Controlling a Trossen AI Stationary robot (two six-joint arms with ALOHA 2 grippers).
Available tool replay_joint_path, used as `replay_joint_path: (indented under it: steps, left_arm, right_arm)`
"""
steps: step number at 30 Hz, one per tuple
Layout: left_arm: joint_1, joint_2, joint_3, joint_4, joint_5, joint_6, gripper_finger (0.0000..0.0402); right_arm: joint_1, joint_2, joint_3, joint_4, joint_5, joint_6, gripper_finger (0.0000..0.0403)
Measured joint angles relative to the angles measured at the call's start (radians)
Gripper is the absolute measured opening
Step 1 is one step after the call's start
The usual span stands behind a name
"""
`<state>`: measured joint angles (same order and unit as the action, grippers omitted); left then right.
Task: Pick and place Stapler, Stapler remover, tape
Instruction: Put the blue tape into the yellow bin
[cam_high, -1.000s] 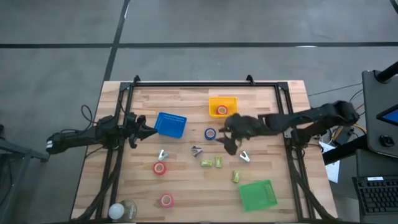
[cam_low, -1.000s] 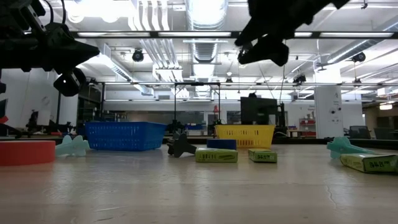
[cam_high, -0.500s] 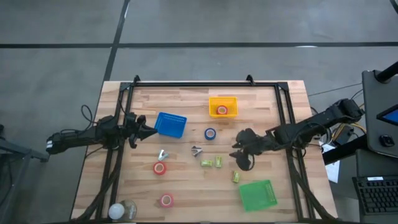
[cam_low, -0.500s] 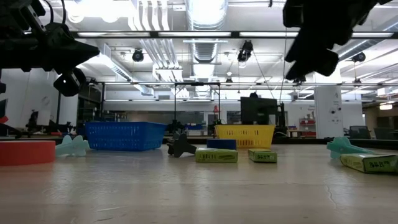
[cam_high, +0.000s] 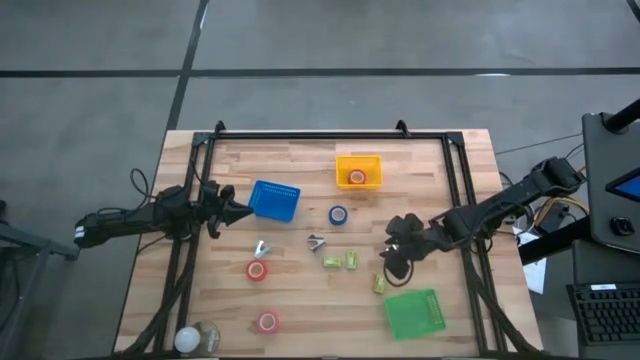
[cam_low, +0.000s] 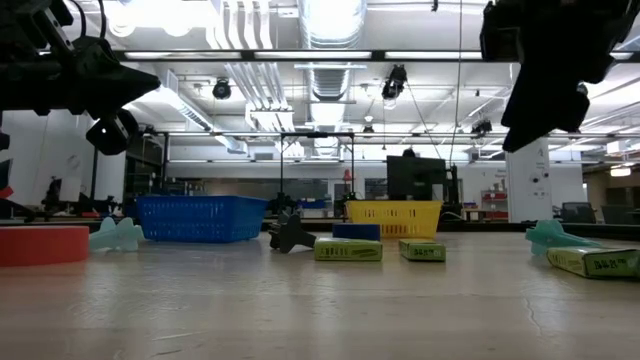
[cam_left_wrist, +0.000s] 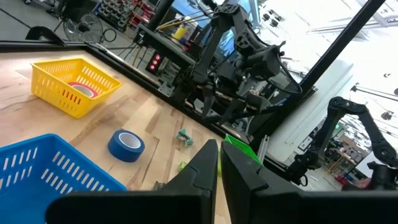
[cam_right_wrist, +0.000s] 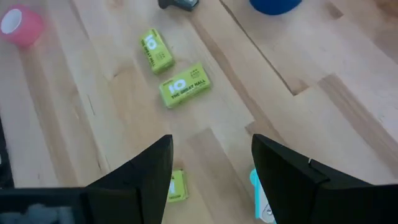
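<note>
right gripper (cam_high: 396, 256): fingers apart, holding nothing, up above the table | thing: small teal staple remover (cam_right_wrist: 260, 199) lies right under it, by one finger (partly hidden, long way unclear) | green basket (cam_high: 415, 313) close by | left gripper (cam_high: 243, 211): pinched shut, empty, far off beside the blue basket (cam_high: 274, 200) | right arm is much nearer

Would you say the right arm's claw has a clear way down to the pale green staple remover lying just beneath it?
Probably yes. The right claw hangs open above the table, the staple remover shows by one finger, and nothing lies over it. The nearest yellow-green box sits apart.
</note>
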<state>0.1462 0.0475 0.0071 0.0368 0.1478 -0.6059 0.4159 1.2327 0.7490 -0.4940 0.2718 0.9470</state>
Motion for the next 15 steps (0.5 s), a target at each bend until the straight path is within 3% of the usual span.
replay_joint_path:
  steps: [8, 15]
  left_arm:
    - [0.000, 0.000, 0.000, 0.000, 0.000, 0.000, 0.0023]
    - [0.000, 0.000, 0.000, 0.000, 0.000, 0.000, 0.0023]
  right_arm:
    - [-0.116, 0.060, 0.042, 0.018, 0.021, -0.120, 0.0214]
    - [-0.219, 0.232, 0.149, 0.101, -0.042, -0.443, 0.0214]
